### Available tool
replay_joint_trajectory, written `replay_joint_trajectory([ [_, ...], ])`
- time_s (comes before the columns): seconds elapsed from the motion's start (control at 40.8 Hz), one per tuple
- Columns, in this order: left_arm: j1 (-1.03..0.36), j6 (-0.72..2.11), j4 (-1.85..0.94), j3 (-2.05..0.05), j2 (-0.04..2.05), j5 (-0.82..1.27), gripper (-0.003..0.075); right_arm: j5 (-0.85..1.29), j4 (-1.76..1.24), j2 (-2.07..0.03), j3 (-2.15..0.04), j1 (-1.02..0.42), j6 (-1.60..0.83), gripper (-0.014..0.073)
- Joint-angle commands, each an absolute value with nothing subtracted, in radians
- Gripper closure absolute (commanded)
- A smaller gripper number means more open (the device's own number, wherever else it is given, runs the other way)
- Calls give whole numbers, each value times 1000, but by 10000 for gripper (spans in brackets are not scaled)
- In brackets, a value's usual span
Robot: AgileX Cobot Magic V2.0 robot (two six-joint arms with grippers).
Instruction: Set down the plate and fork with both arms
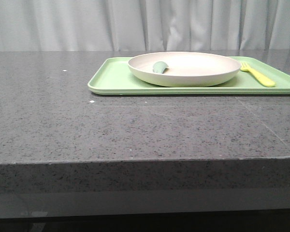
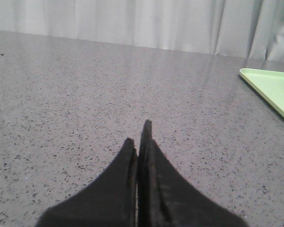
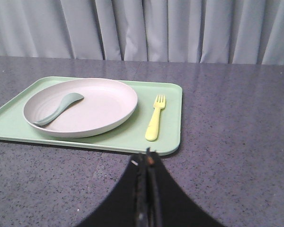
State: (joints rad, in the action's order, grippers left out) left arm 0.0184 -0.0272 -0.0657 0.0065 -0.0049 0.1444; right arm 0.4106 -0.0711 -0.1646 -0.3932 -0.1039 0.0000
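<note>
Both pincers read as pressed together and holding nothing: my left pincer (image 2: 141, 142) sits over bare grey counter (image 1: 135, 130) well apart from the green tray (image 1: 111, 82), and my right pincer (image 3: 148, 158) sits just short of the tray's near edge, with open counter all around it. On the tray I see the plate (image 1: 193, 67) with a grey-green spoon (image 3: 57, 109) lying inside it, and the fork (image 3: 155, 118) just beside the plate, apart from its rim. From the front the tray's near right corner is cut off.
</note>
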Motion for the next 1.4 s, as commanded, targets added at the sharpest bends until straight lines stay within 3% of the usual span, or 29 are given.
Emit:
replay_joint_trajectory([
  [0.0, 18, -26, -73, 8, -26, 70, 738, 333, -64, -176, -420, -105, -7, 710],
  [0.319, 18, -26, -73, 8, -26, 70, 738, 161, -53, -139, -246, -67, -8, 710],
  [0.687, 18, -26, -73, 8, -26, 70, 738, 147, -61, 29, 18, -33, -8, 710],
  [1.373, 18, -26, -73, 8, -26, 70, 738, 178, -61, 29, 24, -33, -8, 710],
])
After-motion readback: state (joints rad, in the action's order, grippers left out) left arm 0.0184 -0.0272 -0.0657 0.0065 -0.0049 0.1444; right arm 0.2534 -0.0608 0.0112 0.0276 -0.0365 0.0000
